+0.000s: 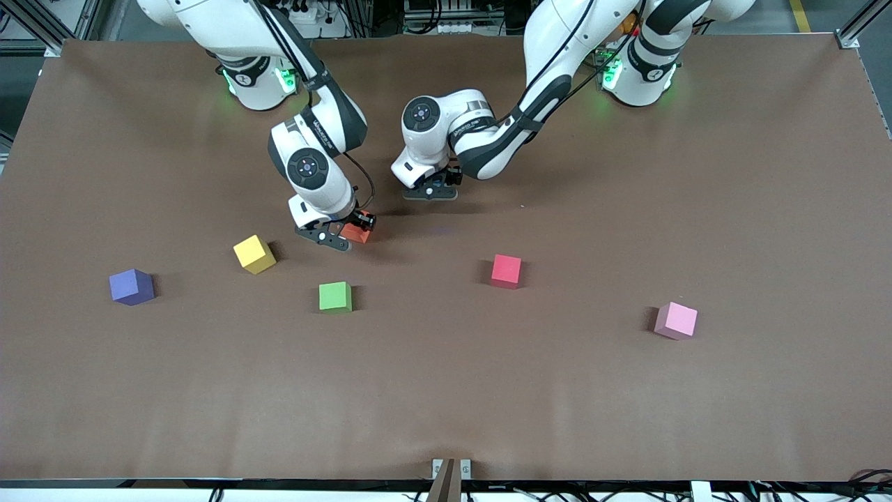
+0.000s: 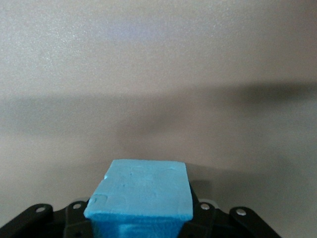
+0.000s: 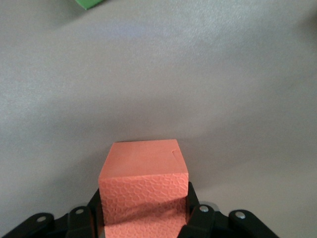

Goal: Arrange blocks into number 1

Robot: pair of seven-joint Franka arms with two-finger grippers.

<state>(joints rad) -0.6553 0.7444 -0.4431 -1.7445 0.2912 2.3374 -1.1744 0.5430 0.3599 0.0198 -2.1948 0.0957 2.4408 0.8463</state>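
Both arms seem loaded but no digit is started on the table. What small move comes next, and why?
Probably lower the left gripper and set its light blue block down mid-table as the digit's first cube. The right gripper holds the orange block; the green block, red block and pink block lie scattered apart.

The front view looks down from high across the surface [image 1: 446, 390] toward both arm bases, taking in its whole spread. The left wrist view sits close above the left gripper [image 2: 141, 225], looking past its fingers [image 2: 79, 220] at the light blue block [image 2: 141, 191] and bare surface; that block is hidden in the front view. The right wrist view sits equally close above the right gripper [image 3: 143, 218] and shares the orange block [image 3: 143, 191] and green block [image 3: 89, 3] with the front view.
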